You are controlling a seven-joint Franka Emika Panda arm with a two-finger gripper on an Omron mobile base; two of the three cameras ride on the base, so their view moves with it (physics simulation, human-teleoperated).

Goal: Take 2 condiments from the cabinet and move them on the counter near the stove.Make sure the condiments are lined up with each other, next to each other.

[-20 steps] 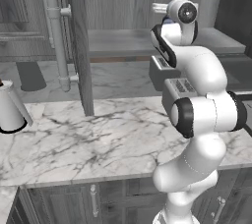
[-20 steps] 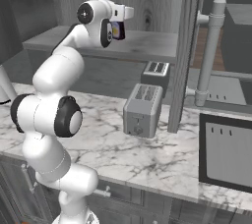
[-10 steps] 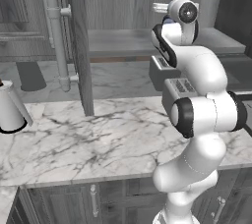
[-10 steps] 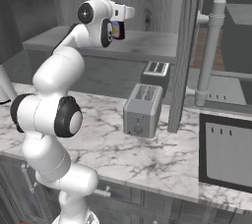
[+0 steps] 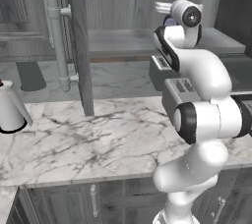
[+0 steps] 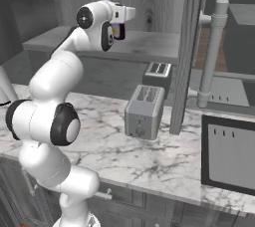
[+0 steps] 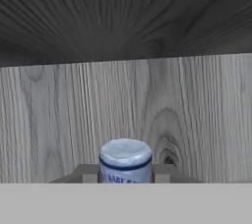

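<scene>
A dark purple-blue sauce bottle (image 6: 118,30) with a yellow label is one of the condiments. My gripper (image 6: 118,24) is shut on it just above the inner shelf (image 6: 149,47) of the open cabinet. In the hand view its blue cap (image 7: 125,159) stands between the two fingertips (image 7: 87,174), in front of the cabinet's wood-grain back wall (image 7: 126,110). From the left base view the arm's wrist covers most of the gripper (image 5: 166,14). The cabinet door (image 6: 191,47) hangs open to the right with its pale bar handle (image 6: 211,56). Below lies the marble counter (image 6: 149,156), and the black stove (image 6: 229,154) stands at its right end.
A grey toaster (image 6: 143,111) stands on the counter below the shelf, close to the open door. A white paper towel roll sits at the counter's left end. Another open door with its bar handle (image 5: 56,36) hangs at the left of the cabinet opening.
</scene>
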